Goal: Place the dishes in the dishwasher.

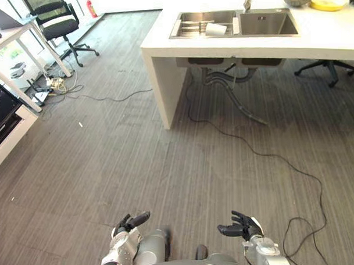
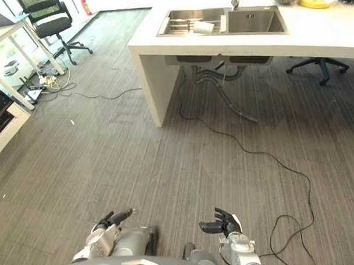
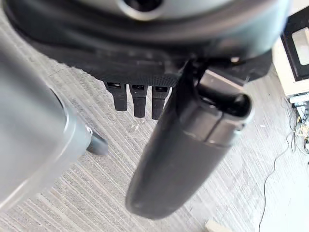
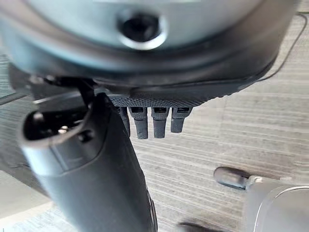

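A steel double sink (image 1: 268, 23) is set in a white counter (image 1: 320, 41) far ahead. A white cup (image 1: 215, 28) lies in the sink's left basin. On the counter's far edge sit a yellow dish (image 1: 328, 4) and a grey bowl (image 1: 297, 0). My left hand (image 1: 130, 223) and right hand (image 1: 240, 226) hover low over the grey floor, far from the counter. Both are open and hold nothing. The left wrist view shows the straight fingers (image 3: 137, 99) of the left hand, and the right wrist view shows the straight fingers (image 4: 154, 123) of the right hand.
A black-fronted appliance in a white cabinet (image 1: 3, 118) stands at the left edge. A black office chair (image 1: 58, 23) and a white table (image 1: 17, 34) are at the far left. A thin cable (image 1: 269, 156) snakes across the floor from under the counter. Another chair base (image 1: 327, 68) shows under the counter's right end.
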{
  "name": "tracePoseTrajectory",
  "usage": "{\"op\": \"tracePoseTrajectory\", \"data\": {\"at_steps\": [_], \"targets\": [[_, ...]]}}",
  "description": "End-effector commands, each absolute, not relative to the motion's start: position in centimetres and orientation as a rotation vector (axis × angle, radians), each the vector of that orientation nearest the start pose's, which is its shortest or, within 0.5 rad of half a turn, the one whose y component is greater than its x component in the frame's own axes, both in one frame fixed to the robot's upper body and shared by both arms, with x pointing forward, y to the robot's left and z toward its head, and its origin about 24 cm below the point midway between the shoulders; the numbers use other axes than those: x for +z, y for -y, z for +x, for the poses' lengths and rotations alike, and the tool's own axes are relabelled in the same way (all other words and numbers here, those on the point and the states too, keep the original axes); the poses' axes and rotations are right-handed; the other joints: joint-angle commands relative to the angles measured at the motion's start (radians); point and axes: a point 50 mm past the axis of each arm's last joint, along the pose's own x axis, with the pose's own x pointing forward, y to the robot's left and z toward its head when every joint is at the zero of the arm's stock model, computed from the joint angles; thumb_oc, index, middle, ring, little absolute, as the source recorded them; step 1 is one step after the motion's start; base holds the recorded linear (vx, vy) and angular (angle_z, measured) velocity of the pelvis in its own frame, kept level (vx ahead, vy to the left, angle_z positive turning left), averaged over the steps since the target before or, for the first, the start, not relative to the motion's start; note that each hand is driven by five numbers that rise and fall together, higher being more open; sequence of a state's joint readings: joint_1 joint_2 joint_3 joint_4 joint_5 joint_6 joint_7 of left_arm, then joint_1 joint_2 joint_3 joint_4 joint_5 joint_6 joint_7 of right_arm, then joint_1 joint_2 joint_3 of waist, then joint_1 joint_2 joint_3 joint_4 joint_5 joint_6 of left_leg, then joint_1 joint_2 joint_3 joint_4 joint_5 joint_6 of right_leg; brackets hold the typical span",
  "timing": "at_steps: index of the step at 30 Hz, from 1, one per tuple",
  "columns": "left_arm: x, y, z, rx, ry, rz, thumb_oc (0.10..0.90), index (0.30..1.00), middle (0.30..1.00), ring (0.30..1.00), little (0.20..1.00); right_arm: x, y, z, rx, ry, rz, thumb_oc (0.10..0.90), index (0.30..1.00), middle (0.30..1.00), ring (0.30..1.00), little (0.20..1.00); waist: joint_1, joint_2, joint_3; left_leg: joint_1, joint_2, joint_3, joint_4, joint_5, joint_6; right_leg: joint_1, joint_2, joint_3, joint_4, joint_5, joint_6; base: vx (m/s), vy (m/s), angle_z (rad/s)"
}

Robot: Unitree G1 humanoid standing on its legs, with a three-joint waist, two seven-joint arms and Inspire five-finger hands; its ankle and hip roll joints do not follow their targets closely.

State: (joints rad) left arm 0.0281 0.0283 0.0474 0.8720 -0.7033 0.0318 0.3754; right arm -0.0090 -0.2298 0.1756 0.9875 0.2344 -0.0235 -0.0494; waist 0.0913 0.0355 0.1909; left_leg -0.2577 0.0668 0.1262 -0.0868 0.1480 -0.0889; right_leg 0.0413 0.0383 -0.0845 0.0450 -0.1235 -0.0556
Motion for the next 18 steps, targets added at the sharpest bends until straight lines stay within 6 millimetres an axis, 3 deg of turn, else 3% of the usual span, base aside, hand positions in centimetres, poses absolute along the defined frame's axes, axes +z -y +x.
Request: {"op": "tracePoseTrajectory", "data": {"at_steps": [1, 3, 6, 8, 11, 12, 13, 14, 15, 16, 18], "targets": [[-15.3, -14.5, 11.1, 0.682, -1.111, -0.529, 0.8, 0.9, 0.9, 0.9, 0.9, -12.4, 21.3, 16.7, -0.052, -0.823, -0.168, 0.8, 0.9, 0.9, 0.9, 0.9, 0.012, -0.023, -0.022, -0.051, 0.009, 0.013, 0.027, 0.016, -0.015, 0.209, -0.06, 0.027, -0.132, -0.048, 0.104, 0.22, 0.092, -0.13], [-15.7, -14.7, 10.4, 0.715, -1.137, -0.533, 0.8, 0.9, 0.9, 0.9, 0.9, -12.8, 21.1, 16.4, -0.032, -0.85, -0.182, 0.8, 0.9, 0.9, 0.9, 0.9, 0.026, -0.022, -0.024, -0.102, 0.051, 0.001, 0.0, 0.036, -0.036, 0.25, -0.065, 0.062, -0.132, -0.073, 0.107, 0.27, 0.101, -0.31], [-15.8, -15.9, 9.5, 0.792, -1.131, -0.54, 0.8, 0.9, 0.9, 0.9, 0.9, -13.5, 20.6, 15.4, -0.029, -0.893, -0.154, 0.8, 0.9, 0.9, 0.9, 0.9, 0.044, -0.02, -0.062, -0.046, 0.072, 0.046, 0.0, 0.104, -0.038, 0.319, -0.061, 0.121, -0.132, -0.095, 0.114, 0.52, 0.18, -0.86], [-15.7, -16.1, 9.4, 0.81, -1.121, -0.534, 0.8, 0.9, 0.9, 0.9, 0.9, -13.7, 19.6, 15.3, -0.009, -0.896, -0.139, 0.8, 0.9, 0.9, 0.9, 0.9, 0.051, -0.037, -0.082, -0.025, 0.056, 0.041, 0.0, 0.124, -0.024, 0.335, -0.077, 0.13, -0.115, -0.087, 0.124, 0.55, 0.215, -0.75], [-15.0, -16.9, 10.9, 0.811, -1.054, -0.514, 0.8, 0.9, 0.9, 0.9, 0.9, -13.8, 18.4, 15.2, 0.014, -0.891, -0.1, 0.8, 0.9, 0.9, 0.9, 0.9, 0.046, -0.072, -0.109, 0.02, 0.008, 0.045, 0.0, 0.09, 0.014, 0.307, -0.104, 0.126, -0.007, -0.036, 0.155, 0.35, 0.17, -0.56], [-14.4, -17.1, 12.0, 0.81, -1.009, -0.511, 0.8, 0.9, 0.9, 0.9, 0.9, -13.8, 18.0, 15.3, 0.022, -0.886, -0.09, 0.8, 0.9, 0.9, 0.9, 0.9, 0.041, -0.086, -0.115, 0.031, -0.01, 0.053, 0.0, 0.074, 0.028, 0.29, -0.107, 0.129, 0.051, 0.017, 0.171, 0.19, 0.122, 0.1], [-14.4, -17.1, 12.0, 0.811, -1.009, -0.51, 0.8, 0.9, 0.9, 0.9, 0.9, -13.8, 17.9, 15.3, 0.023, -0.886, -0.09, 0.8, 0.9, 0.9, 0.9, 0.9, 0.042, -0.088, -0.117, 0.03, -0.012, 0.054, 0.0, 0.073, 0.03, 0.288, -0.109, 0.13, 0.053, 0.015, 0.172, 0.25, 0.17, 0.42], [-12.1, -17.8, 15.4, 0.774, -0.858, -0.477, 0.8, 0.9, 0.9, 0.9, 0.9, -13.5, 17.6, 15.9, 0.019, -0.868, -0.077, 0.8, 0.9, 0.9, 0.9, 0.9, 0.031, -0.102, -0.121, 0.065, -0.036, 0.056, 0.0, 0.031, 0.059, 0.209, -0.1, 0.134, 0.216, 0.151, 0.214, 0.23, 0.172, 0.35], [-11.2, -18.1, 16.7, 0.769, -0.805, -0.47, 0.8, 0.9, 0.9, 0.9, 0.9, -13.3, 17.5, 16.5, 0.014, -0.855, -0.075, 0.8, 0.9, 0.9, 0.9, 0.9, 0.026, -0.095, -0.12, 0.082, -0.03, 0.058, 0.0, 0.014, 0.065, 0.16, -0.087, 0.13, 0.305, 0.226, 0.237, 0.33, 0.231, 0.21], [-9.9, -18.5, 18.4, 0.78, -0.741, -0.485, 0.8, 0.9, 0.9, 0.9, 0.9, -13.1, 17.4, 17.0, 0.017, -0.848, -0.077, 0.8, 0.9, 0.9, 0.9, 0.9, 0.007, -0.093, -0.112, 0.114, -0.036, 0.048, 0.0, -0.01, 0.075, 0.106, -0.091, 0.103, 0.415, 0.263, 0.258, 0.28, 0.194, 0.34], [-4.0, -20.2, 23.8, 0.772, -0.467, -0.465, 0.8, 0.9, 0.9, 0.9, 0.9, -12.5, 17.5, 18.1, 0.007, -0.819, -0.082, 0.8, 0.9, 0.9, 0.9, 0.9, -0.019, -0.071, -0.084, 0.186, -0.029, 0.028, 0.0, -0.047, 0.091, -0.006, -0.136, 0.007, 0.605, 0.324, 0.272, 0.31, 0.195, 0.35]]}}
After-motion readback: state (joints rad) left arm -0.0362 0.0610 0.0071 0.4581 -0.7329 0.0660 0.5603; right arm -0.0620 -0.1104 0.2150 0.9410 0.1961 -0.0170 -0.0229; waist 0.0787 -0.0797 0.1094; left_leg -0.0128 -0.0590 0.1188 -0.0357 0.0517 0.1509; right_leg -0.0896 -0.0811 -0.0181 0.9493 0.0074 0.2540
